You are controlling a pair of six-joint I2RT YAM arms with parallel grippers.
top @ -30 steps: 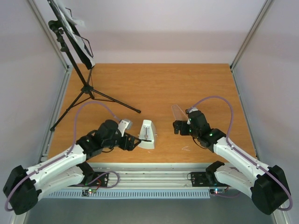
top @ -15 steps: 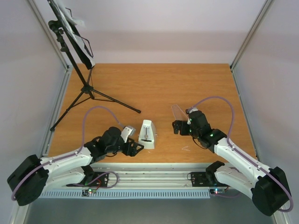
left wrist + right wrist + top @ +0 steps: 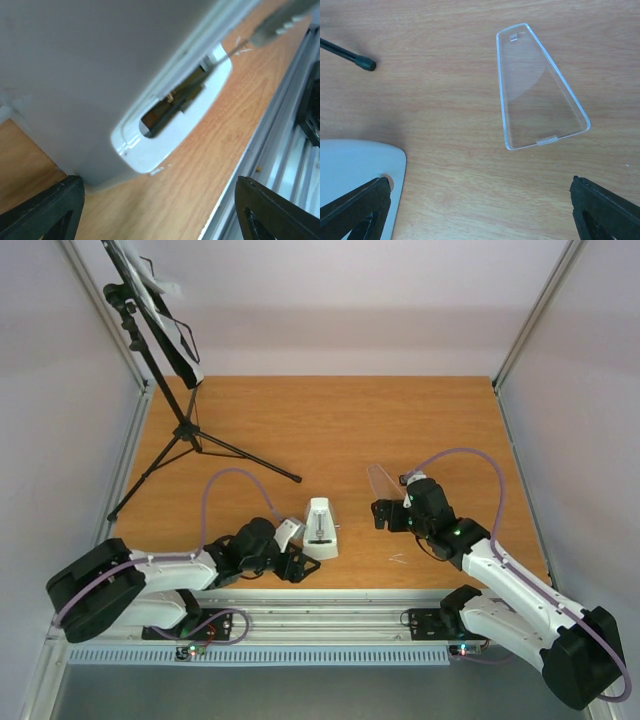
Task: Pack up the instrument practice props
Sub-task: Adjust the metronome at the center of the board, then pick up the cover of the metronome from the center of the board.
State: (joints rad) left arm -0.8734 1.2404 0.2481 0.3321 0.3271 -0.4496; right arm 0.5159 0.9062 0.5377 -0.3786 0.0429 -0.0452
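The metronome (image 3: 319,528) stands upright near the front edge of the surface (image 3: 330,420), slightly to the right of where it stood a second ago. Its clear cover (image 3: 378,480) lies flat and apart from it, to its right and a little farther back. What has also changed is the left arm: it has folded back and dropped low along the near edge. The left claw (image 3: 297,566) has thus slid from the metronome's left flank to its near-left corner, just beside the base. In the left wrist view the pale body fills the upper left, very close, ahead of the spread fingers (image 3: 45,210); the jaws stand wide and hold nothing. I judge this a lower re-approach for a grip on the base, with nothing packed yet. The right claw (image 3: 384,512) has barely moved; it hangs fully open and empty just short of the cover, which lies ahead of it in its wrist view. Well apart at the far left, the music stand (image 3: 160,340) is upright with its sheet-music pages (image 3: 163,285) on the desk.
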